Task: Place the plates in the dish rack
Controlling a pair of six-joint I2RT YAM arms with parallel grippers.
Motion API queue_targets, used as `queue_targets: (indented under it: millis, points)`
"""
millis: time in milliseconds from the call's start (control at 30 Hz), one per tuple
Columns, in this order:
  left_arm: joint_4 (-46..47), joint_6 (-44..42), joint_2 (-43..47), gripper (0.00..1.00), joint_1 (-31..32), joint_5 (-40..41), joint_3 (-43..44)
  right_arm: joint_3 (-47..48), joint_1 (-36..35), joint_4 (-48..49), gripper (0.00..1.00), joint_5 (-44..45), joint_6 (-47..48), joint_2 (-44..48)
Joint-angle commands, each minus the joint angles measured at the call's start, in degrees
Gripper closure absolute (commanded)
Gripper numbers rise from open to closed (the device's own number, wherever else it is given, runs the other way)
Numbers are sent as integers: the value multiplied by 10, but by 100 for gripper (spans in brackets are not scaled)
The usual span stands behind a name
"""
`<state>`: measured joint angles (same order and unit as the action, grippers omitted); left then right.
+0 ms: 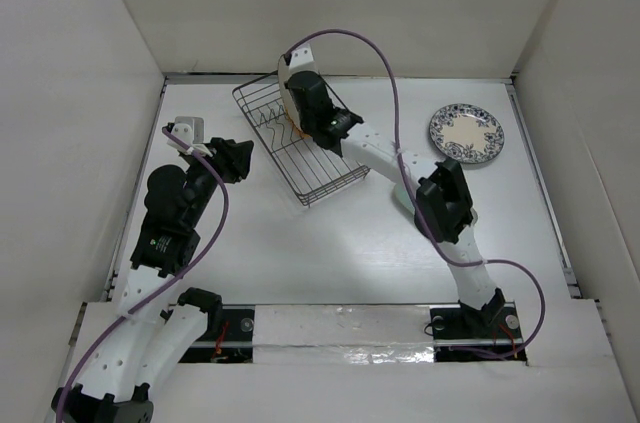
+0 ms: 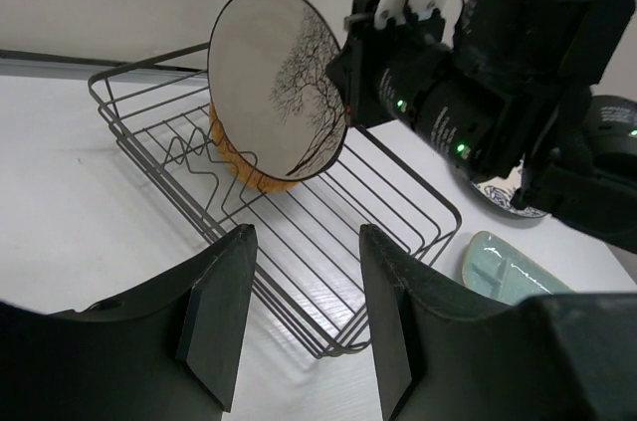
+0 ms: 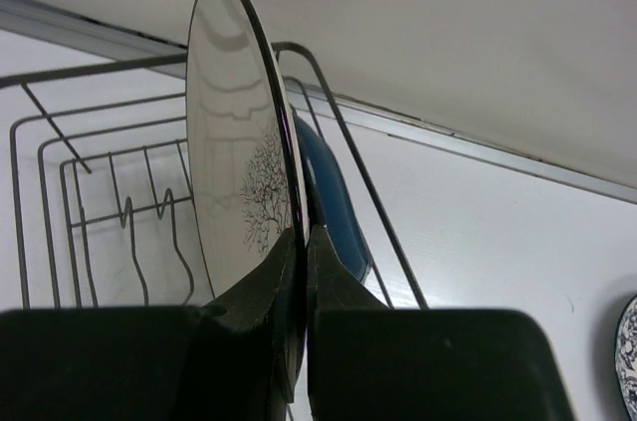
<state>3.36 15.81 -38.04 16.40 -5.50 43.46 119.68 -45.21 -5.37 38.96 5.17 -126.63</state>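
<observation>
Left wrist view: the right pincer (image 3: 304, 242) is clamped on the beige plate (image 2: 279, 83), upright over the dish rack (image 2: 398, 272). The orange plate (image 2: 234, 157) and blue plate (image 3: 333, 192) stand inside. The floral plate (image 1: 466, 133) and green plate (image 2: 503, 267) wait on the surface (image 1: 350, 243). The left pincer (image 2: 304, 242) gapes empty. Whether the beige plate sits between prongs is hidden.

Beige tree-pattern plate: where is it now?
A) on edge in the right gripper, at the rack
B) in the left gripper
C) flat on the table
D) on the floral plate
A: the right gripper is clamped on the rim of the beige plate, on edge at the dish rack; the left gripper is open and empty.
</observation>
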Motion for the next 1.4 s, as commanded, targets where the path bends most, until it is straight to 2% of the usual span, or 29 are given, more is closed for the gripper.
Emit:
queue_targets:
  millis: [0, 300, 367, 400, 500, 600, 733, 767, 800, 867, 900, 967, 1000, 1067, 1100, 1133, 1167, 1200, 1267, 1300, 1367]
  points:
    - [22, 1, 9, 57, 2, -2, -3, 34, -19, 85, 100, 33, 4, -15]
    - [23, 1, 8, 57, 2, -4, -4, -1, -30, 71, 98, 10, -61, -21]
    - [23, 0, 8, 57, 2, -3, -3, -9, -30, 66, 83, -1, -82, -12]
    - [23, 0, 8, 57, 2, -3, -4, -22, -30, 64, 65, -5, -95, -4]
    - [24, 2, 7, 57, 2, -4, -4, -67, -17, 63, 42, -32, -125, 45]
    - [25, 2, 7, 57, 2, -6, -5, -123, 6, 71, 31, -75, -163, 122]
    - [26, 2, 10, 57, 2, -7, -5, -280, 66, 105, 27, -185, -217, 253]
    - [26, 2, 12, 57, 2, -7, -5, -356, 80, 113, 27, -213, -226, 309]
    - [25, 3, 13, 57, 2, -6, -5, -398, 95, 136, 43, -223, -234, 340]
    - [26, 2, 16, 57, 2, -7, -5, -520, 147, 147, 92, -238, -266, 396]
    - [26, 3, 17, 57, 2, -7, -5, -559, 167, 150, 100, -258, -279, 444]
    - [27, 4, 17, 57, 2, -7, -6, -641, 230, 163, 100, -292, -323, 491]
    - [26, 4, 18, 57, 2, -7, -6, -720, 249, 178, 100, -299, -351, 538]
    - [27, 4, 18, 57, 2, -8, -7, -784, 304, 175, 100, -303, -374, 581]
    - [29, 6, 19, 57, 2, -11, -7, -826, 339, 159, 89, -306, -392, 613]
    - [30, 6, 18, 57, 2, -11, -7, -841, 340, 150, 89, -306, -395, 624]
    - [30, 7, 18, 57, 2, -14, -8, -851, 367, 139, 77, -303, -396, 630]
    - [31, 8, 19, 57, 2, -14, -7, -858, 381, 108, 59, -302, -397, 634]
    - [31, 9, 19, 57, 2, -15, -8, -862, 404, 83, 43, -289, -396, 640]
    - [31, 9, 21, 57, 2, -14, -9, -865, 437, 76, 27, -286, -394, 640]
    - [31, 9, 21, 58, 2, -14, -9, -872, 479, 75, 20, -344, -385, 633]
